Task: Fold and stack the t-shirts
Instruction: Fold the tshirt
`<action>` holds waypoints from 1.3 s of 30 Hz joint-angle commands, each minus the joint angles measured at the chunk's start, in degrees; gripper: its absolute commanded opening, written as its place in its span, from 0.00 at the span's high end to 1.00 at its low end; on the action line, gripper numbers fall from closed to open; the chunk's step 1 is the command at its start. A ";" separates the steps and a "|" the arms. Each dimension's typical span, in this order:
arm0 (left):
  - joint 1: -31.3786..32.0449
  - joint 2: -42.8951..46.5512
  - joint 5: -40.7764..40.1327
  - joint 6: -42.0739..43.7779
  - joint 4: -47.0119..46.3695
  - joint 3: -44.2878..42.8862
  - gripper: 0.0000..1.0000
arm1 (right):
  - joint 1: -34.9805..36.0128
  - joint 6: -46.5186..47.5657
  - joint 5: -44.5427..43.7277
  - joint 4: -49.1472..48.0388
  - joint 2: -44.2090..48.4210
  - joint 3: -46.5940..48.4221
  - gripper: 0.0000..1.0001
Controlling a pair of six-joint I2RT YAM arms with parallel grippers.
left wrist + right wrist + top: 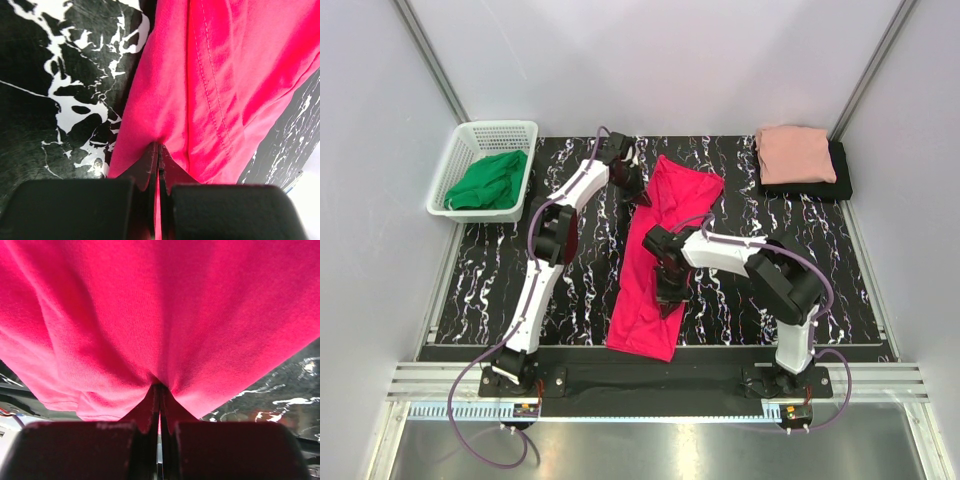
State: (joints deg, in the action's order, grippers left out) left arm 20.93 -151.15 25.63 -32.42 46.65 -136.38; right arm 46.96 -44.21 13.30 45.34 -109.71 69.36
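K: Right, entries run left to right. Far left corner: white basket (pixel 498 126) with a green cloth (pixel 490 180) in it.

M: Left gripper (pixel 159 146)?

K: Jaws fully closed, pinching the left edge of the crimson-pink t-shirt (pixel 665 215) toward its far end, close to a stitched hem. Cloth bunches into the tips.

M: And the shirt itself?

K: It lies as a long narrow strip down the middle of the black marbled mat (pixel 500 270). The near end reaches the mat's front edge. It looks folded lengthwise.

M: Right gripper (pixel 159 386)?

K: Also closed tight, on a pinch of the same shirt, toward its right side and nearer the front. Fabric drapes over the fingers.

M: Handling notes?

K: Judgement: light, limp knit, no stiffness, not fragile. It will sag wherever unsupported, and the layers may slide apart. Best taken at edges or corners through all layers, with the cloth kept taut between the two pinches. Catching only the top layer would spoil the fold.

M: Far right?

K: Salmon-pink t-shirt (pixel 795 153), folded, sitting on the folded black t-shirt (pixel 842 182) in the far right corner. Judgement: two stacked, crimson one goes on top.
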 commanded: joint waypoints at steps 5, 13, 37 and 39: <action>-3.35 -0.55 -9.63 0.17 3.27 1.38 1.00 | -1.52 0.87 -5.83 4.05 1.34 -4.59 1.00; -5.28 -0.28 -10.95 -1.15 3.27 0.67 1.00 | -3.45 2.63 -5.74 5.28 1.34 -3.18 1.00; -4.93 3.40 -6.65 -1.94 2.92 2.52 0.85 | -6.44 7.38 -1.53 6.69 1.17 0.86 1.00; -4.23 4.37 -6.56 -0.89 2.83 2.87 0.68 | -6.27 7.38 -0.82 6.51 1.34 1.21 1.00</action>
State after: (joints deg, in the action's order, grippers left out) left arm 16.34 -149.40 22.35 -36.12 48.62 -134.82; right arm 40.77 -38.00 11.60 50.39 -108.12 68.47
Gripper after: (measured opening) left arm 0.269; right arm 0.009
